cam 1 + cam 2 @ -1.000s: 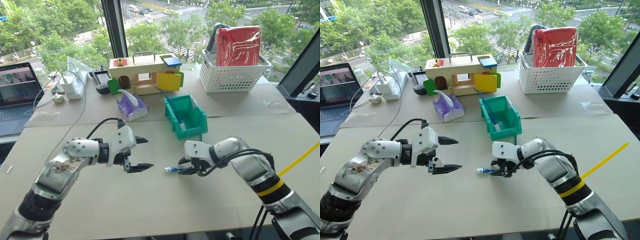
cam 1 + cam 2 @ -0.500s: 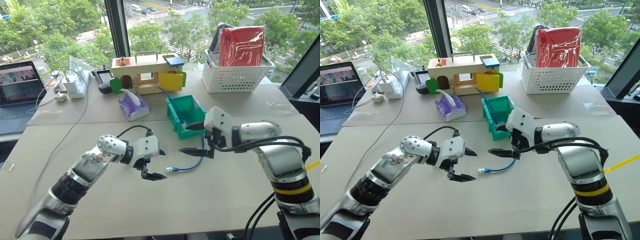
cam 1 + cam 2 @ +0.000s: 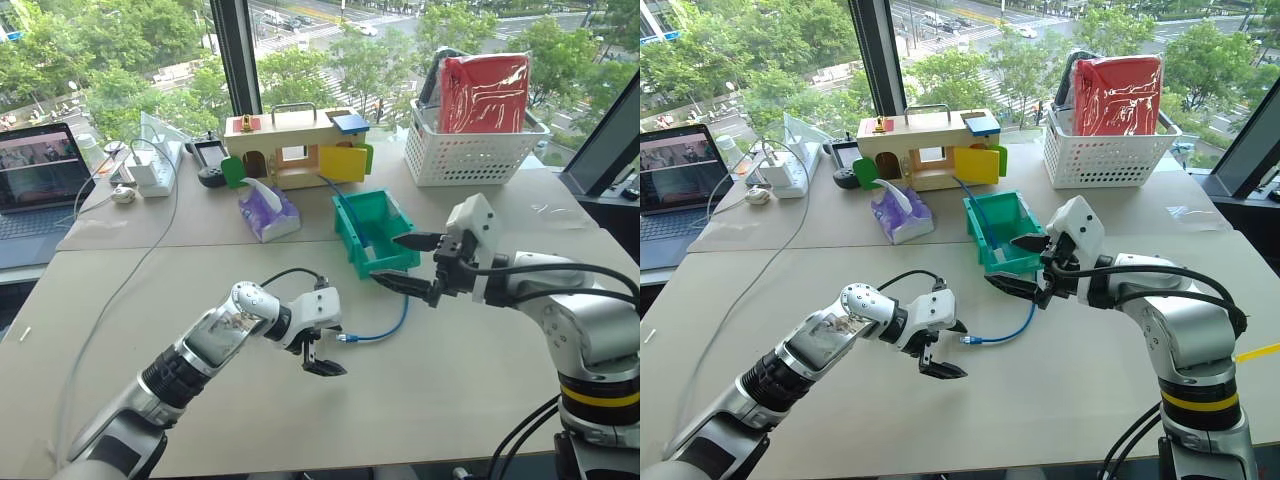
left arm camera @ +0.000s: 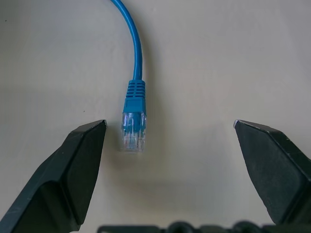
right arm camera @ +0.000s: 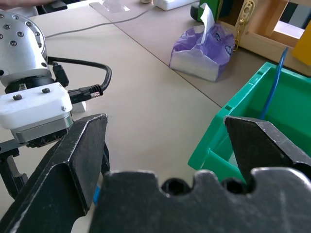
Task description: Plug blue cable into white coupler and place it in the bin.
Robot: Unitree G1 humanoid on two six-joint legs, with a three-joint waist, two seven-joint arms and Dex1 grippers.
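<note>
The blue cable (image 3: 385, 332) lies in a curve on the tan table, touched by neither gripper. Its clear plug (image 4: 133, 127) rests flat between the spread fingers of my left gripper (image 3: 338, 348), which is open and tilted down over that end. My right gripper (image 3: 386, 259) hangs open and raised above the table. It is empty and sits just in front of the teal bin (image 3: 365, 268). A second, straighter blue cable (image 3: 340, 205) leans out of the bin. I cannot make out the white coupler.
Left of the bin is a purple tissue pack (image 3: 265, 210), and behind it a wooden toy house (image 3: 290, 150). A white lattice basket (image 3: 470, 155) holding a red pack stands at the back right. A laptop (image 3: 35, 185) and a power adapter (image 3: 150, 170) with cords are at the back left.
My right gripper let go of the cable's plug, opened and rose toward the bin. The cable now lies on the table. My left gripper sank and moved right, straddling the plug.
</note>
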